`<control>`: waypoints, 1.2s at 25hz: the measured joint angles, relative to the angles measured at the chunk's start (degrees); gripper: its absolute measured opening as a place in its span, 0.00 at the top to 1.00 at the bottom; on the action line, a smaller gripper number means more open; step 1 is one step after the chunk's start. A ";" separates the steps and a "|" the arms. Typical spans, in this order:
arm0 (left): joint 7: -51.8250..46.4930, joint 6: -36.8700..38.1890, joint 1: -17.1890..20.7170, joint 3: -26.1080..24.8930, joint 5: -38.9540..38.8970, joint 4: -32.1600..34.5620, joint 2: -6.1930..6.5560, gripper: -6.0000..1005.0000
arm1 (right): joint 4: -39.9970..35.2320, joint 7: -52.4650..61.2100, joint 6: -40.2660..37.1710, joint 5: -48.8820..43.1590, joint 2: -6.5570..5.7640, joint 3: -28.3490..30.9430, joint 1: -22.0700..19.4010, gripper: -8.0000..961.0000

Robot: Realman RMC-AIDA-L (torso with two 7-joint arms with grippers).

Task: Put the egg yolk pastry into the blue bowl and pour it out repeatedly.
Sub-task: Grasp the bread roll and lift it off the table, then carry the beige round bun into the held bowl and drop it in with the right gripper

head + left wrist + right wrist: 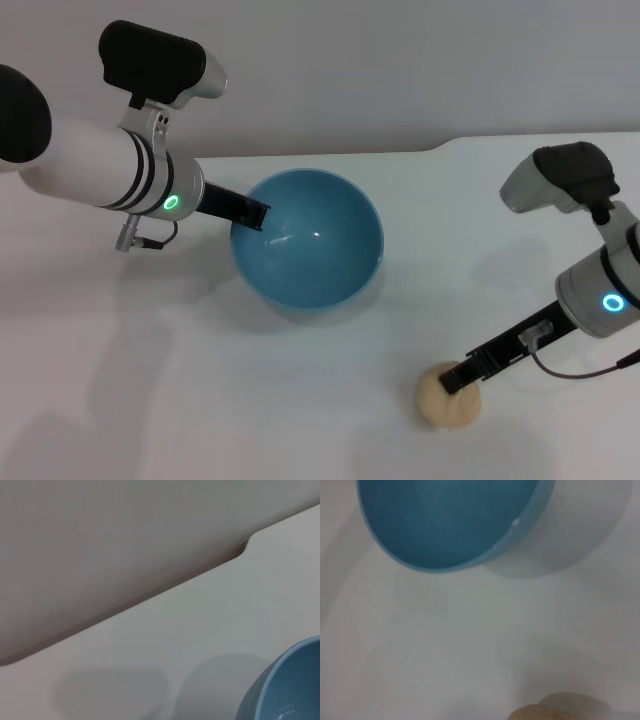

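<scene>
The right gripper (458, 381) met the small pale tan egg yolk pastry (449, 398) on the near right table (300, 400); its grip was not clear. The left gripper (255, 214) clasped the tilted glossy light-blue bowl's (320, 250) left rim.

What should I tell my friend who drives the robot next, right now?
Left gripper: at the blue bowl's rim, holding it tilted; the bowl is empty.
Right gripper: down on the egg yolk pastry, which lies on the white table, apart from the bowl and nearer the robot. Grip not clear.
Done: pastry is out of the bowl.
Left: likely pick up the pastry, drop it in, pour again.
</scene>
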 joint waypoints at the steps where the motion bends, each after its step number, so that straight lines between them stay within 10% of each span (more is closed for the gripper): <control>1: 0.04 0.00 0.05 0.01 0.00 0.00 0.01 0.98 | -0.27 -0.04 -0.01 0.08 0.03 0.56 -0.11 0.69; 16: 0.54 -1.67 -0.04 0.11 0.00 0.70 0.09 0.98 | -11.21 -8.52 5.77 19.65 -0.33 8.98 -5.99 0.81; 30: 0.58 -8.63 0.24 0.10 -0.47 3.81 -0.12 0.98 | -2.22 -15.80 2.75 29.88 -1.13 15.07 -3.39 0.90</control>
